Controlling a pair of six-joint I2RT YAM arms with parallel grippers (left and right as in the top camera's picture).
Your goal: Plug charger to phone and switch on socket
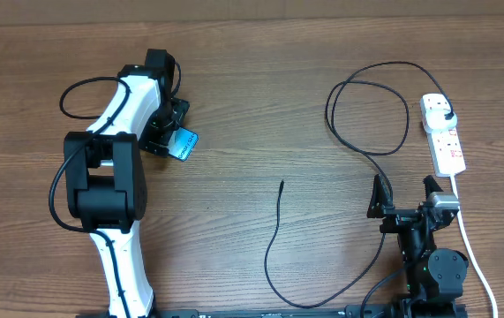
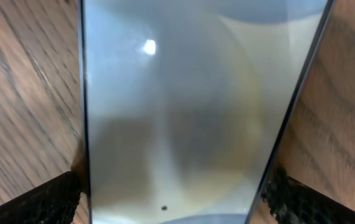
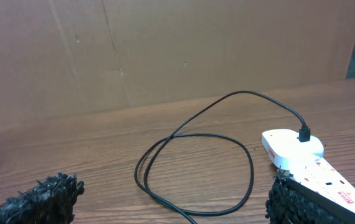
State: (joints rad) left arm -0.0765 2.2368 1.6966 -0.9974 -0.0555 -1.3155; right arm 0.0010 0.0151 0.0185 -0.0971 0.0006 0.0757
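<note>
On the table [image 1: 260, 79], the socket [image 1: 448, 146] lies toward the right edge, its length running near to far. The charger [image 1: 447, 113] is plugged into the socket's far end. Its cable loops just left of the socket, then trails nearer and leftward (the tip ends well left of the socket, touching nothing else). The phone [image 1: 184, 143] lies far left of the socket, between the fingers of the left gripper [image 1: 170, 132]. The right gripper [image 1: 406, 196] sits just nearer than the socket's near end.

At the bottom corners you see the right gripper [image 3: 171, 205] with its dark fingers [image 3: 46, 199] spread wide. On the wooden table [image 3: 71, 149] between them, the charger's cable loops, its black plug [image 3: 304, 133] seated in the white charger head on the socket [image 3: 289, 146]. The red marks on the socket are possibly switches. Brown cardboard [image 3: 165, 50] stands behind.
</note>
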